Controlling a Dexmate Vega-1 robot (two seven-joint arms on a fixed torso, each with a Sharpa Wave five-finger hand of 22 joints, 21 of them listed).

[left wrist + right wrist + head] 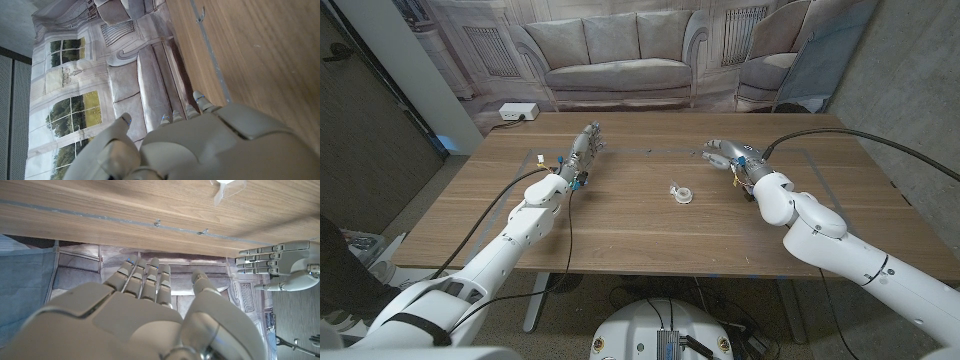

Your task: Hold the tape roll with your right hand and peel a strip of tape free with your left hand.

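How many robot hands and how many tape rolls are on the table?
Robot hands: 2, the left hand and the right hand
Tape rolls: 1, the tape roll lying between them
Total: 3

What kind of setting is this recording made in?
Likely a lab or test room staged as a lounge: a printed sofa backdrop hangs behind the wooden table, and a power strip lies on the table's far edge.
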